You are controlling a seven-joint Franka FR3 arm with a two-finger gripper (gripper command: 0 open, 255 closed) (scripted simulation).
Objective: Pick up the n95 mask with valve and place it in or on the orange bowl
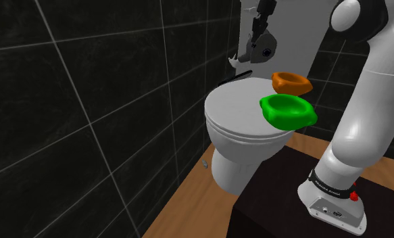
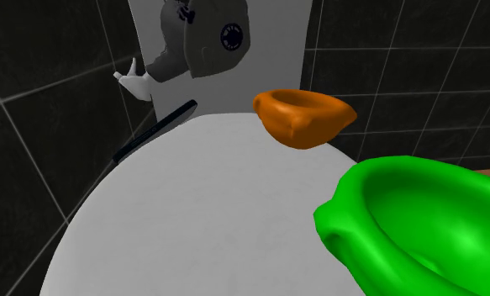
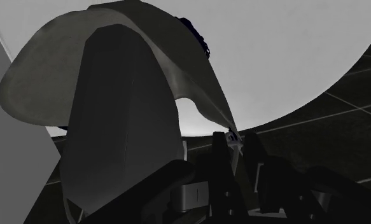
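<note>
The grey N95 mask (image 1: 255,47) with its round valve hangs in the air in front of the toilet tank, above the back of the lid. My black gripper (image 1: 259,32) is shut on the mask's upper edge. In the second exterior view the mask (image 2: 205,46) hangs to the left of the orange bowl (image 2: 302,116) and higher than it. In the wrist view the mask (image 3: 114,95) hangs from the gripper (image 3: 235,143), whose fingers clasp its thin rim. The orange bowl (image 1: 291,82) sits at the back of the lid, to the right of the mask in the shoulder view.
A green bowl (image 1: 288,110) sits on the white toilet lid (image 1: 236,118) in front of the orange one. A thin black strip (image 2: 155,130) lies at the lid's back edge below the mask. Dark tiled walls surround the toilet. My dark stand (image 1: 283,196) is at lower right.
</note>
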